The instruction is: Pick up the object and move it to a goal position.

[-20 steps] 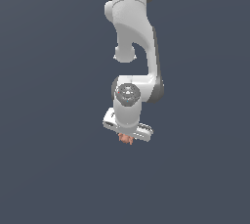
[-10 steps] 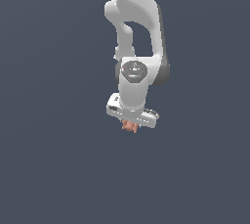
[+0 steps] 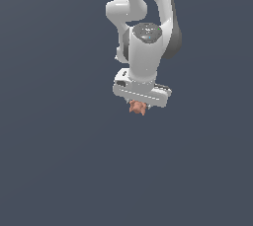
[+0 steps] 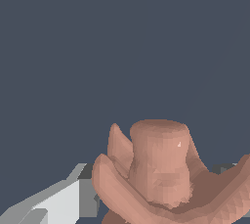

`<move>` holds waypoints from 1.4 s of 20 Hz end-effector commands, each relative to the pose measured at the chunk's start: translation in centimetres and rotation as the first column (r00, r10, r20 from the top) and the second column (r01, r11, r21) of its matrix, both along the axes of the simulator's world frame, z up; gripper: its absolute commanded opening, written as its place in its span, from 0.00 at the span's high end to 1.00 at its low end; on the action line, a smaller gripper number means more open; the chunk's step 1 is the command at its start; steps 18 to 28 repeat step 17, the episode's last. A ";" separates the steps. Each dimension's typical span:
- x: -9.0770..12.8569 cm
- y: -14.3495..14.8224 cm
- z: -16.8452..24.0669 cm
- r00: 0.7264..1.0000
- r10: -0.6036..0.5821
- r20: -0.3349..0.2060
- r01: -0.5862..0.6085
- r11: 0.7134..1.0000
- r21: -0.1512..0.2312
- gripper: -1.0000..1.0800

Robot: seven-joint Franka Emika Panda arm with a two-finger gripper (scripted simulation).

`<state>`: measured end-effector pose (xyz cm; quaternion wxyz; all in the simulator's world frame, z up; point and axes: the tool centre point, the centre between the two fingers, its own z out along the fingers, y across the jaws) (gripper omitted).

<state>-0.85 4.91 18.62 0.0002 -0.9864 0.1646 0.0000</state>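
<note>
exterior view: we are seeing the white gripper [image 3: 140, 102] pinching the object [image 3: 137, 107], a lumpy salmon-orange piece hanging just beneath the arm [image 3: 146, 47]. wrist view: we are finding the object [image 4: 163, 174] sitting against a grey finger [image 4: 61, 201].

Nothing to read out here: I see no lettering, label, brand mark or number on my white arm, on my gripper, on the salmon-orange object, or anywhere on the plain dark grey backdrop.
</note>
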 end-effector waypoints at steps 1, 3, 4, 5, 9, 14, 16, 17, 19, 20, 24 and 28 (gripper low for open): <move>-1.2 0.6 1.8 1.000 0.000 0.000 0.000 1.000 -0.001 1.00; -1.9 1.0 3.1 1.000 0.000 0.000 0.000 1.000 -0.001 1.00; -2.3 1.1 3.7 1.000 0.000 0.000 0.000 1.000 -0.001 1.00; -2.6 1.3 4.3 1.000 0.000 0.000 0.000 1.000 -0.001 1.00; -3.6 1.9 6.0 1.000 0.000 0.000 0.000 1.000 -0.001 1.00; -4.2 2.3 7.3 1.000 0.000 0.000 0.000 1.000 -0.001 1.00; -4.3 2.4 7.5 1.000 0.000 0.000 0.000 1.000 -0.001 1.00; -4.3 2.4 7.6 1.000 0.000 0.000 0.000 1.000 -0.001 1.00; -4.3 2.4 7.6 1.000 0.000 0.000 0.000 1.000 -0.001 1.00; -4.3 2.4 7.6 1.000 0.000 0.000 0.000 1.000 -0.001 1.00; -4.3 2.4 7.6 1.000 0.000 0.000 0.000 1.000 -0.001 1.00; -4.3 2.4 7.6 1.000 0.000 0.000 0.000 1.000 -0.001 1.00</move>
